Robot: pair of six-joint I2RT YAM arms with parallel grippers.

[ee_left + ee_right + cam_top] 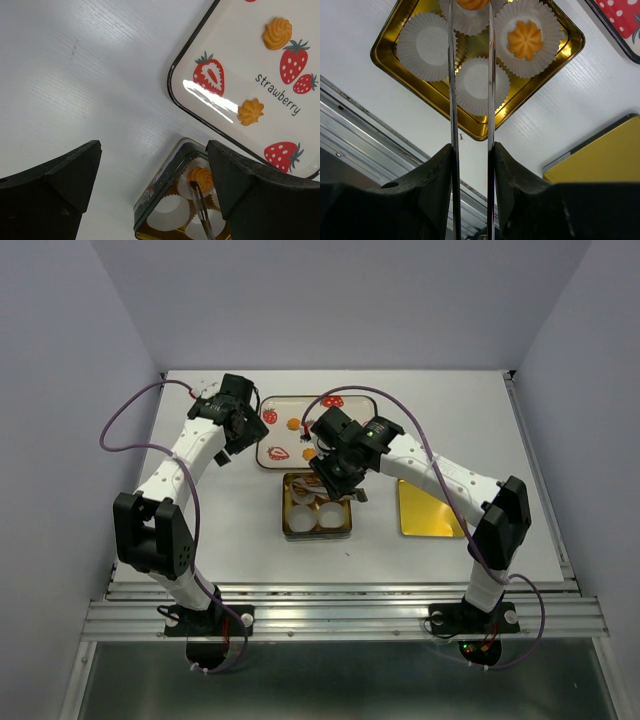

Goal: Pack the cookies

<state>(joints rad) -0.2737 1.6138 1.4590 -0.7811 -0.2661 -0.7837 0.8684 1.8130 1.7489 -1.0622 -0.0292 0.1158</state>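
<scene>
Cookies (277,32): small, orange-yellow, piped rosettes with scalloped rims. Two on strawberry tray (235,65); third cookie (525,37) seated in white paper cup (547,20) inside gold tin (390,56); fourth cookie (472,3) pinched between blades of right gripper (471,6) above neighbouring cup. Left gripper (154,150) spread wide, empty.

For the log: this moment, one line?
left gripper open; right gripper holds tongs, cookie at tips; tin: one cookie; tray: two cookies
</scene>
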